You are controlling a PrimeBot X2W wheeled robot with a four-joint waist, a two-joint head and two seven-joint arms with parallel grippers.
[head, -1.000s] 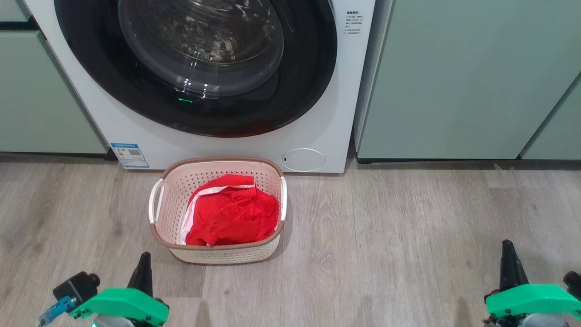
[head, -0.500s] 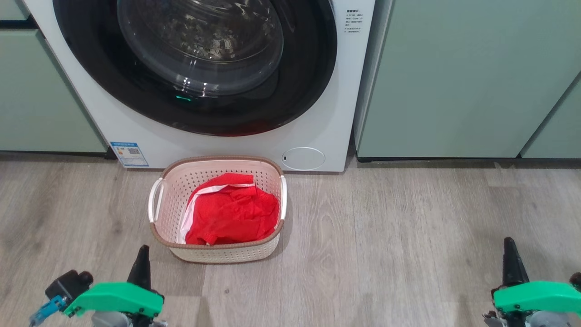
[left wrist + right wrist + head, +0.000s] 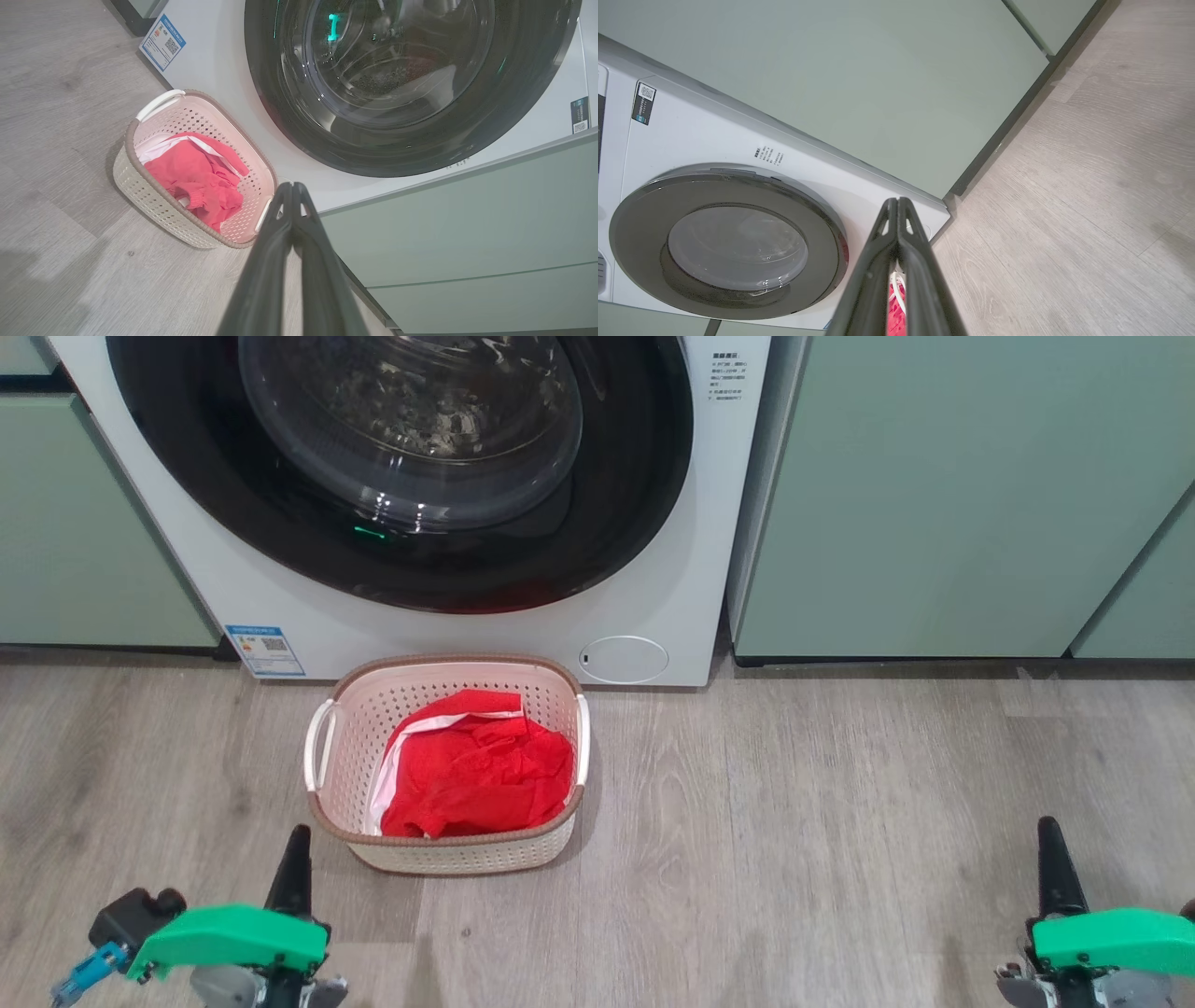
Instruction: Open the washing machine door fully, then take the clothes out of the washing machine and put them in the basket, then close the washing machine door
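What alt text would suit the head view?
A cream basket holding red clothes sits on the wood floor before a white washing machine, its black-ringed glass door closed. The robot's left hand and right hand, both shut, show at the bottom corners.

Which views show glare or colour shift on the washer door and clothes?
Head view: white specular streaks and a green glint on the washing machine door; clothes saturated red. Left wrist view: same door glares, clothes look washed-out pink. Right wrist view: door glass milky grey, little glare.
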